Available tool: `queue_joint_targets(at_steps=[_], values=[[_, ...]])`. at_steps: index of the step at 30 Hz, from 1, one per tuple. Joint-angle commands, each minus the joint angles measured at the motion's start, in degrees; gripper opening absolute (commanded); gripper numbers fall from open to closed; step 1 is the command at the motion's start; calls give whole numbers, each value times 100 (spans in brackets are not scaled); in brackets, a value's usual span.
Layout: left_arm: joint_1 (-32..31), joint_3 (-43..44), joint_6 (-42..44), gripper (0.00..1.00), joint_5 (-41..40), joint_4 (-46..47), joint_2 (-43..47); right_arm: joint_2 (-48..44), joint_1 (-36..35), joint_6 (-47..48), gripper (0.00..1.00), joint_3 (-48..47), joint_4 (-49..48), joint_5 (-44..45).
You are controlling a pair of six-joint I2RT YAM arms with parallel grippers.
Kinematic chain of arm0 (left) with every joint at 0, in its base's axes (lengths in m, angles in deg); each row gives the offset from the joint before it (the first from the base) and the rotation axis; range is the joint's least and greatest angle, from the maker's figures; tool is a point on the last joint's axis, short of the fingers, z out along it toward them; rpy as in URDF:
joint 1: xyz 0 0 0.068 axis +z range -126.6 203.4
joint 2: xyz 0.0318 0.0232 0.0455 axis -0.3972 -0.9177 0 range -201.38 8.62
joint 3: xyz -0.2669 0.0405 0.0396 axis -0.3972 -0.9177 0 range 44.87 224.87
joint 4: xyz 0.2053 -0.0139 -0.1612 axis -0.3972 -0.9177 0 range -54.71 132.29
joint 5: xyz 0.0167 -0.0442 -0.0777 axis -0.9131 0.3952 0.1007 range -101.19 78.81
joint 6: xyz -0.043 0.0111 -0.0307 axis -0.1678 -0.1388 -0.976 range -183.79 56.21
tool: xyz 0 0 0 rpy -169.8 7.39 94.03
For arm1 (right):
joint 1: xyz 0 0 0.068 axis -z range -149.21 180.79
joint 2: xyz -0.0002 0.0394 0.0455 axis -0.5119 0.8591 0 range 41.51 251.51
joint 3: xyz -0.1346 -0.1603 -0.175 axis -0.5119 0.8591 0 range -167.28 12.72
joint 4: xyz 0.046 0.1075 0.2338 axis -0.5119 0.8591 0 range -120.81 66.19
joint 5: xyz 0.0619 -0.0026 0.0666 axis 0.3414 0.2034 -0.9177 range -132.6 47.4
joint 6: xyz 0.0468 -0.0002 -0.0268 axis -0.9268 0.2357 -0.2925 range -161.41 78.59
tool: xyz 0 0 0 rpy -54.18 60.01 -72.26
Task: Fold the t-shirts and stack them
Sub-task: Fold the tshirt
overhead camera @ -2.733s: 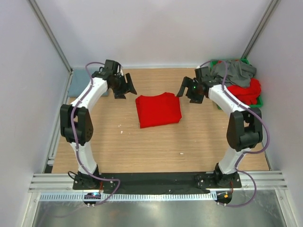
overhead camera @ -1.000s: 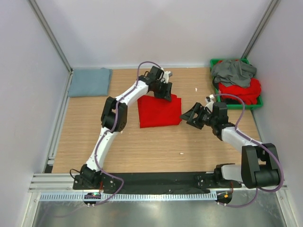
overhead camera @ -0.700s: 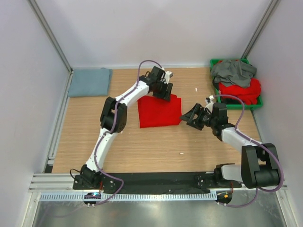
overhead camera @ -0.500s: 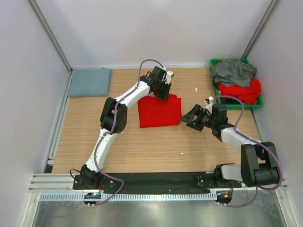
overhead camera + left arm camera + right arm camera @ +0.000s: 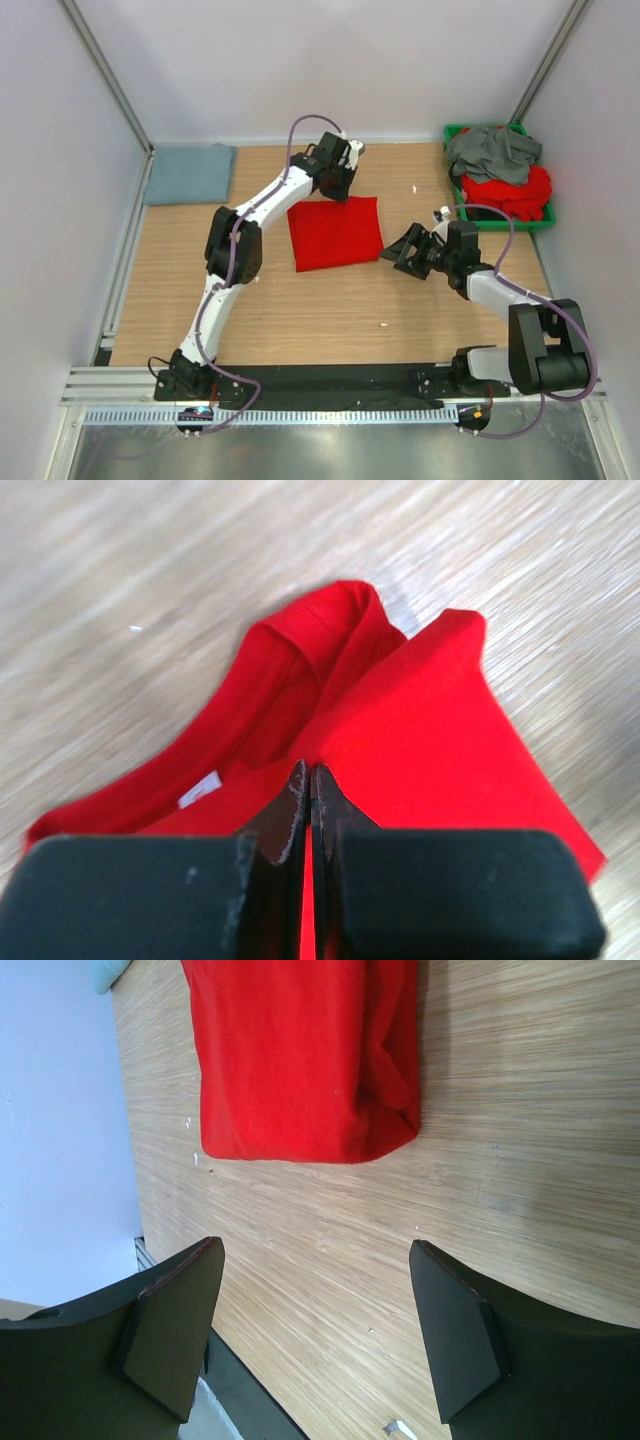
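Square-folded red shirt (image 5: 336, 233) lies mid-frame; left gripper (image 5: 307, 776), open before, now pinches its upper edge; right gripper (image 5: 316, 1305) gapes wide.

My left jaws pinch the far edge of the folded red shirt (image 5: 335, 232), flat in the middle. A blue-grey shirt (image 5: 190, 172) lies folded far left; a grey shirt (image 5: 492, 150) tops crumpled red ones (image 5: 515, 195) far right.

L arm (image 5: 262, 200) & R arm (image 5: 495, 288): white link shells, black joint housings (chunky at elbows), black bases (image 5: 185, 372), thin purple cable (image 5: 300, 125) looped along each. L gripper (image 5: 310, 770): black block body, thin fingers (image 5: 290, 815) w/ scuffed brownish tips. R gripper (image 5: 315, 1260): broad matte-black wedge fingers (image 5: 172, 1320), edges worn reddish.
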Motion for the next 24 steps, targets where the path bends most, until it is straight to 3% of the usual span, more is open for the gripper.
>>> queue_joint_targets(at_steps=[1,9,17,22,23,24], values=[[66,53,98,0,-400,0,701,11,-10,160,81,-26,-196,-88],[172,299,186,0,-777,-219,447,143,-2,99,81,0,-389,-159],[479,712,19,0,-1121,-501,-440,293,-10,20,81,-447,-564,-133],[638,633,-157,8,-1025,-387,-660,784,-10,-349,80,-947,-1381,34],[646,650,-157,17,-1033,-360,-713,924,-10,-419,78,-1045,-1452,52],[647,677,-148,19,-1033,-369,-748,1048,-10,-542,76,-1115,-1801,26]])
